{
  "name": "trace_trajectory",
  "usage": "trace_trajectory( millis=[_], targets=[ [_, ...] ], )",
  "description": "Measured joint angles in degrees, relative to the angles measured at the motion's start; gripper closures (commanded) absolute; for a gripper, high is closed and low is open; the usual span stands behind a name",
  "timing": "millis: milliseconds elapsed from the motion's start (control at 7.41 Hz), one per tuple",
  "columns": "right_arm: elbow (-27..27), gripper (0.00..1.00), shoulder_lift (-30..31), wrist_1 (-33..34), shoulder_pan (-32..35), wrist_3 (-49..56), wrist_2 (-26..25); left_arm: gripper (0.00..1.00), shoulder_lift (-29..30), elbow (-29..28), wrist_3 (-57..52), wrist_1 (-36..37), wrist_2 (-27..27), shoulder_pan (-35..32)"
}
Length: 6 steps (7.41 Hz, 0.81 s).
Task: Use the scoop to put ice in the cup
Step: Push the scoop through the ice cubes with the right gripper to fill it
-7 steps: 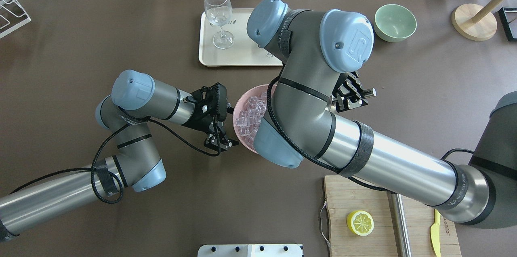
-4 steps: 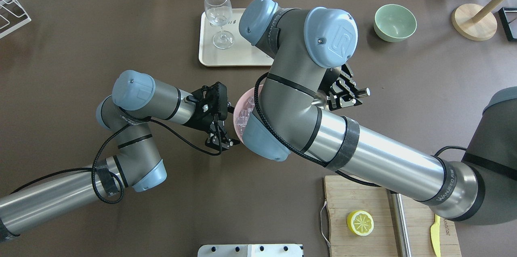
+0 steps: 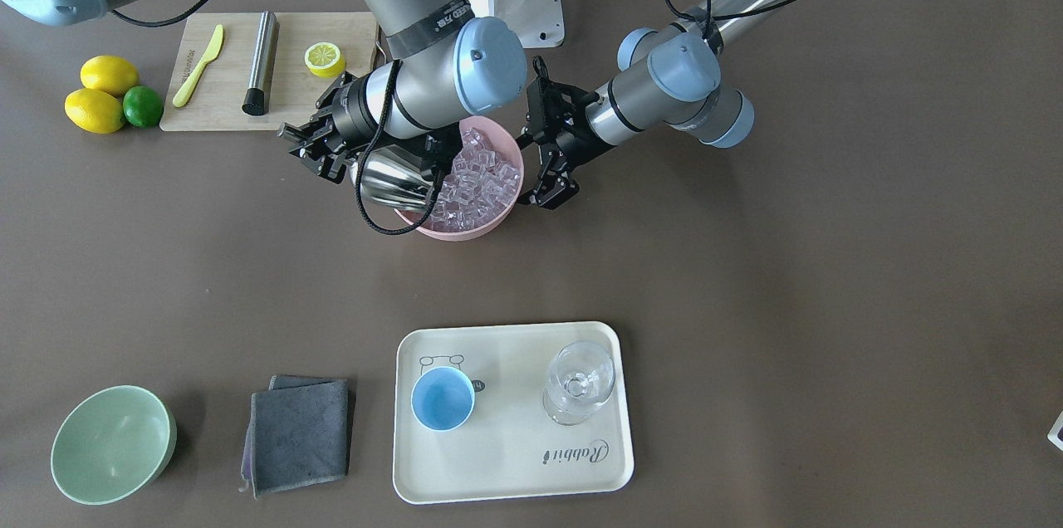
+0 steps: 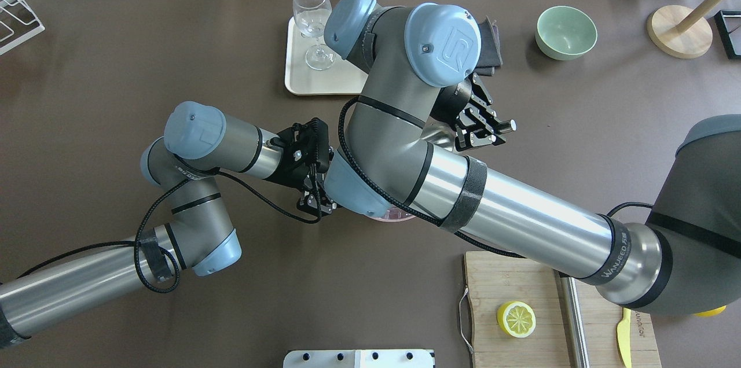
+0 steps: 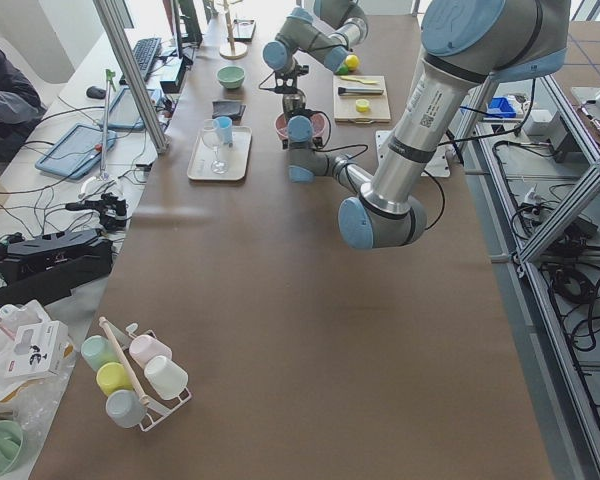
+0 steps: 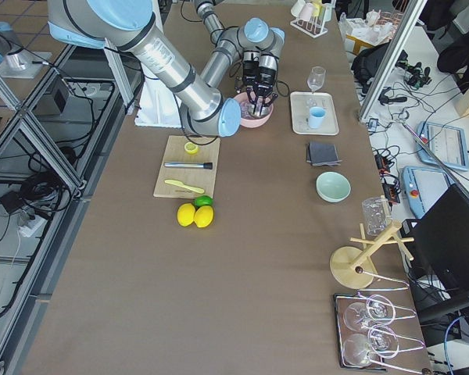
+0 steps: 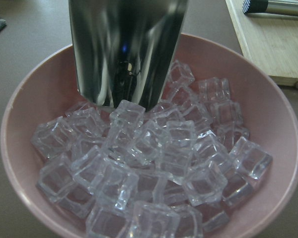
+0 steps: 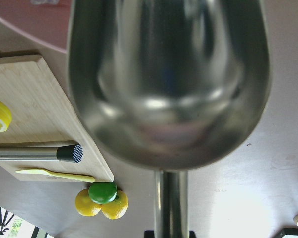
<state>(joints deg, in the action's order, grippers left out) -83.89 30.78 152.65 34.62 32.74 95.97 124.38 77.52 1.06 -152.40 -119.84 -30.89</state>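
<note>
Front cam, left to right. The table [image 3: 830,262] has a matte brown cover, flat.
- Far left: two lemons [image 3: 95,110] and a lime [image 3: 143,106], touching. A pale green bowl [image 3: 112,445] sits at the operators' edge.
- Next is the wooden board [image 3: 299,100] with a yellow knife [image 3: 198,66], steel cylinder [image 3: 262,61] and lemon half [image 3: 325,59] on it.
- The folded grey cloth [image 3: 297,435] is toward the operators' edge, well apart from the board.
- The right claw [image 3: 328,158] is clenched on the handle of the scoop [image 3: 397,183]. The trough is tipped steeply, lip on the ice [image 3: 482,179] at the board side of the pink bowl [image 3: 477,227]. The trough inside reads as bare metal in the right wrist cam.
- The ice is heaped in the pink bowl, mid-table.
- The left claw [image 3: 550,194] is just beside the bowl's other side. Released.
- The cup [image 3: 443,398] stands upright on the left half of the cream tray [image 3: 515,478], well apart from the bowl. The stemmed glass [image 3: 579,383] is on the tray's right half.

Room: aluminium-frame bay with cable-strewn benches on the operators' side. A mug rack [image 5: 120,378] stands at the table end on the robot's left, and a wooden stand [image 6: 353,269] at the other end.
</note>
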Motion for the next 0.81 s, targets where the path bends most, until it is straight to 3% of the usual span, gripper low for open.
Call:
trace_trajectory(
  millis=[810],
  targets=[
    [1.7, 1.00, -0.4, -3.7, -0.8, -4.0, 0.3, 0.01, 0.4, 0.1, 0.0, 0.5, 0.1, 0.3]
  ],
)
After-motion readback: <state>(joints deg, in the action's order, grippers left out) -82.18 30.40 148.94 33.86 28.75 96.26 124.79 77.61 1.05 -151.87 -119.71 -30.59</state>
